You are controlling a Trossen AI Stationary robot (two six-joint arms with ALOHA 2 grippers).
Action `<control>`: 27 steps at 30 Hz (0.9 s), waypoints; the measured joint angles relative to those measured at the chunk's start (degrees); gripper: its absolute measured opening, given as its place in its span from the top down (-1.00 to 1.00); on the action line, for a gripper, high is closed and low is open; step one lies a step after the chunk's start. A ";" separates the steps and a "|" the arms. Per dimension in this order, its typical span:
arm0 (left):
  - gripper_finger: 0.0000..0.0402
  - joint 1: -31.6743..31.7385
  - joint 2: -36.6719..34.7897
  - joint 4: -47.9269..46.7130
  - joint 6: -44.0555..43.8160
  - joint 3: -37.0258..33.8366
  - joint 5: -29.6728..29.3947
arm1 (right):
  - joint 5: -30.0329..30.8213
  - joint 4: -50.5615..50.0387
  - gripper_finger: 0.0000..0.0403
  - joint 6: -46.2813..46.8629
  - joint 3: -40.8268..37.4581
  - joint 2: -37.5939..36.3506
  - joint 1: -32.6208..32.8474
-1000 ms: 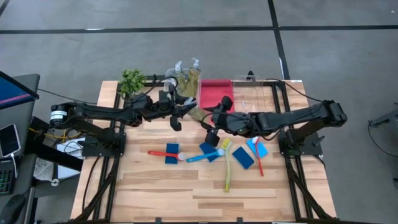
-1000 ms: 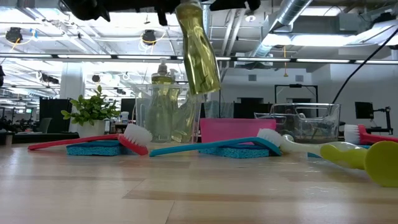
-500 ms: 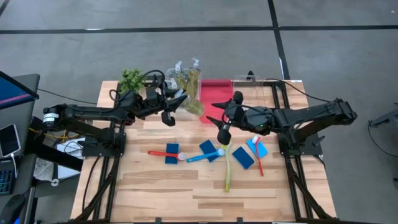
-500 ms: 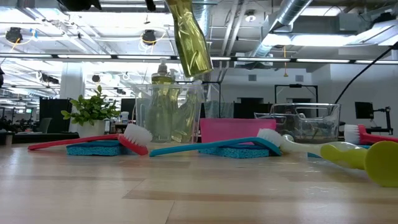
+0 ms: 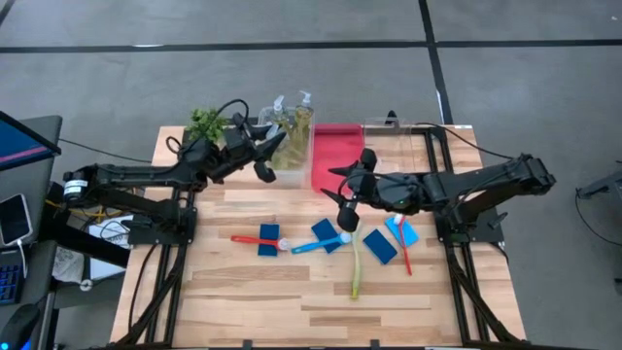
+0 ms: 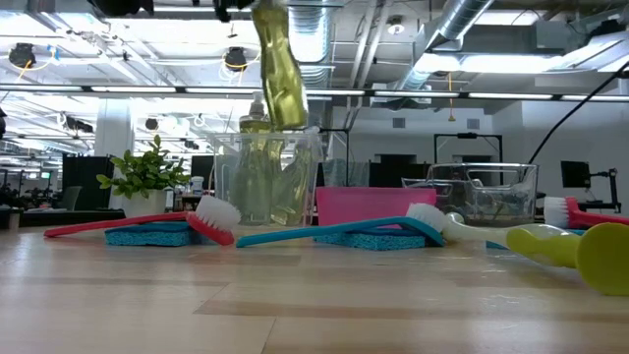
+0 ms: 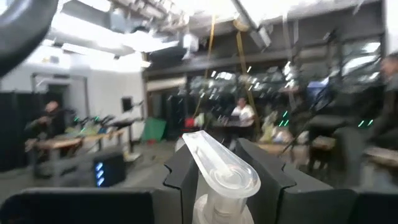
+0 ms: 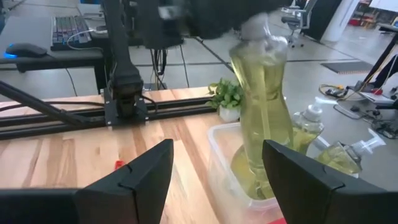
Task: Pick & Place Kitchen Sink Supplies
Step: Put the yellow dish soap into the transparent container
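**Soap bottle held over the clear tub**

The left gripper (image 5: pixel 260 156) has its jaws closed on a small clear pump bottle of yellow-green soap (image 6: pixel 278 67), gripping it at the neck below the pump head (image 7: pixel 222 171). The bottle hangs upright above a clear plastic tub (image 6: pixel 267 182) at the far edge of the wooden tabletop (image 5: pixel 292 292), its base just over the tub's rim. In the right wrist view the bottle's base overlaps the tub, but it is still above the rim.

Inside the tub stand other pump bottles of the same soap (image 5: pixel 300 117); their bodies overlap, so the count is hard to make out. Beside the tub, away from a small leafy green plant (image 5: pixel 206 124), sits a red tray (image 5: pixel 335 146), and past that a second clear tub (image 6: pixel 482 192); what either one holds cannot be made out.

The right gripper (image 5: pixel 343 202) hovers in front of the red tray with its jaws partly open and nothing between them.

Nearer than the tub lie flat blue rectangular sponges (image 5: pixel 379 246) and three long-handled brushes: a red one (image 5: pixel 255 239), a blue one (image 5: pixel 316 243) and a yellow-green one (image 5: pixel 355 262). A further red handle (image 5: pixel 404 251) lies across a sponge, well to the side of the tub.
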 joint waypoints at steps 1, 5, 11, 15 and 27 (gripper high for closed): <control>0.49 0.54 0.00 -1.60 -0.07 0.02 -0.21 | 0.00 0.00 -0.19 0.07 0.00 0.02 0.00; 0.49 2.29 0.52 -6.29 -2.41 0.00 -0.35 | 0.01 0.03 -0.19 0.22 0.00 0.02 0.00; 0.49 2.76 3.47 -7.84 -7.33 0.02 -0.29 | 0.01 0.00 -0.19 0.75 0.00 0.04 -0.02; 0.49 2.83 7.07 -7.81 -11.12 0.04 -0.61 | 0.00 0.02 -0.19 0.90 0.00 0.04 -0.02; 0.50 2.83 18.93 -7.36 -17.24 0.33 -3.47 | -0.87 -0.22 -0.19 1.44 0.00 0.04 0.04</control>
